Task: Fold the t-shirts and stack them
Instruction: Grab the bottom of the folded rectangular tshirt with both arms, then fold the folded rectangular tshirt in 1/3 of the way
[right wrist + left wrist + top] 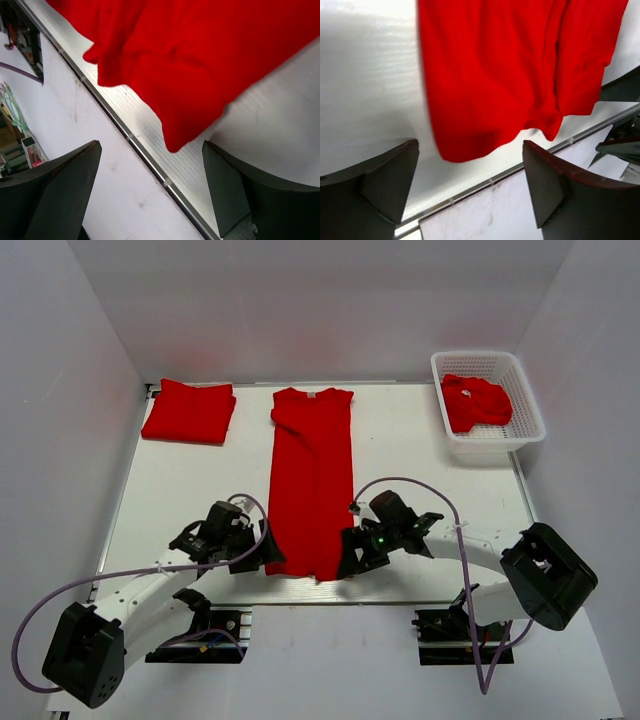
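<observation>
Evidently limp and light, the shirt [311, 480] wants pinching at its near hem corners; both jaws gape empty.

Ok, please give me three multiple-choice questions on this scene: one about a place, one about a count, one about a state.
1. Where does the white basket stand?
A. far right
B. near left
C. centre

2. How many red t-shirts show in the top view?
A. one
B. three
C. five

3. How are the two grippers?
A. shut on cloth
B. open, gripping nothing
C. out of view

Answers:
1 A: it stands at the far right, with a crumpled t-shirt inside.
2 B: that one, a folded t-shirt at the far left, and a long t-shirt in the middle.
3 B: the left gripper and the right gripper show their fingers wide apart, not pinching the hem.
</observation>
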Action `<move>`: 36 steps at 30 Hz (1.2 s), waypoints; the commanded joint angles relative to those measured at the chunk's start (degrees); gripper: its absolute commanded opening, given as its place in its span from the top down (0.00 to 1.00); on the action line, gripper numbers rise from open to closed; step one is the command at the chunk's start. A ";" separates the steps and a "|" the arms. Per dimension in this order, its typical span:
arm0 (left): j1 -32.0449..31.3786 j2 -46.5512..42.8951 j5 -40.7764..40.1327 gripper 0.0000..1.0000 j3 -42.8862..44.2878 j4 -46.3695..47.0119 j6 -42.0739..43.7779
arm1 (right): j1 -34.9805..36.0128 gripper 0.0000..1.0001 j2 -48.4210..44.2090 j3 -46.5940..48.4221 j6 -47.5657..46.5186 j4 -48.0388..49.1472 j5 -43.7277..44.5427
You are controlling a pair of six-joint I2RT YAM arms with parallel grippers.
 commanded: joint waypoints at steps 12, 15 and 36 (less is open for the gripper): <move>-0.33 3.80 2.72 0.98 -3.50 3.86 1.51 | 0.06 1.00 5.41 -0.81 3.33 4.26 1.88; -0.33 3.28 3.88 1.00 -4.12 4.48 2.04 | 0.14 1.00 3.75 -0.99 2.80 4.00 1.88; 0.99 11.77 -5.78 1.00 14.07 10.36 2.31 | -5.13 1.00 7.51 16.14 -6.34 -5.32 5.92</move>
